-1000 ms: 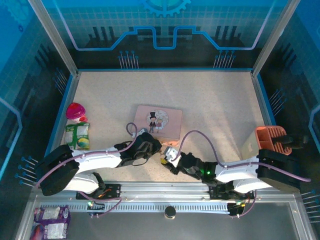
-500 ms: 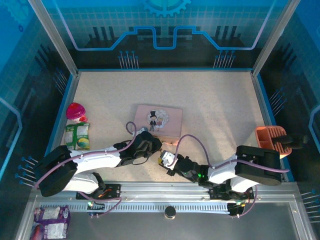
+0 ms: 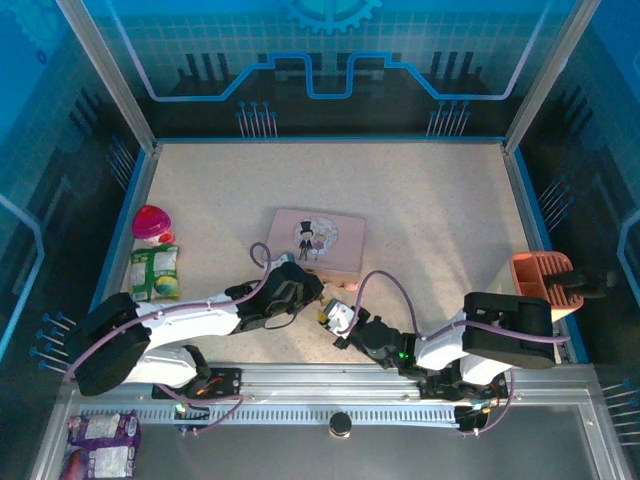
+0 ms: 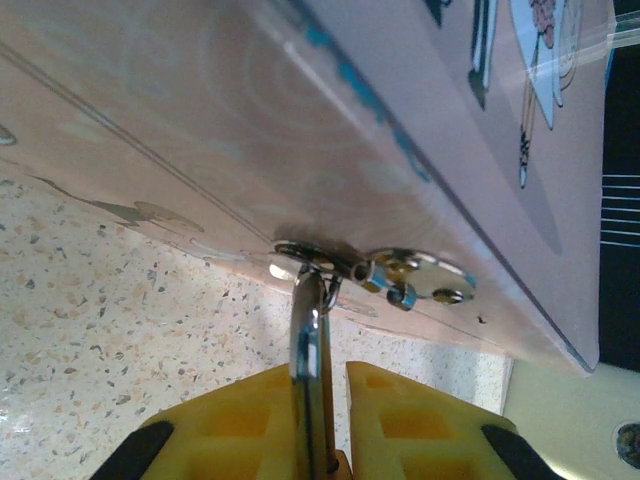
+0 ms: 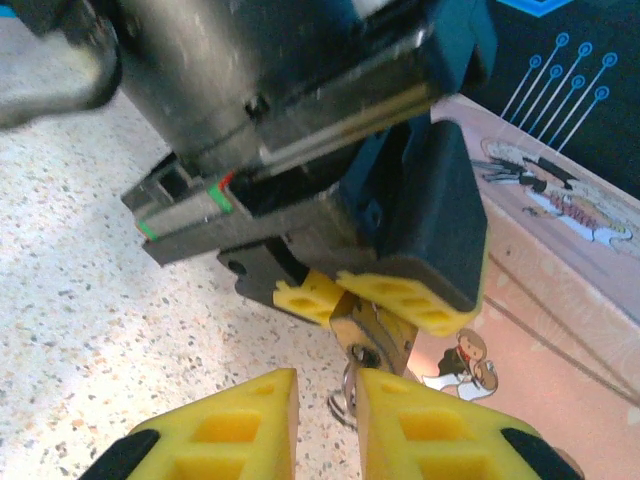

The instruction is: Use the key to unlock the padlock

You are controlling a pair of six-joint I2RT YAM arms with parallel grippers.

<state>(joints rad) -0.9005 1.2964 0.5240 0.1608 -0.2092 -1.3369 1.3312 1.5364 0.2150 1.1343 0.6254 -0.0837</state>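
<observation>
Though beside pink tin, padlock between left tool, right tool

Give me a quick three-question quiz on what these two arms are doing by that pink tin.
1. True or false: the left gripper is clamped on the padlock.
2. What is printed on the pink tin? A) a cartoon couple B) a cat C) a sailing boat
3. Fill in: the green packet lies on the robot's ____ side of the table.

Key: 1 true; 2 A; 3 left.
</observation>
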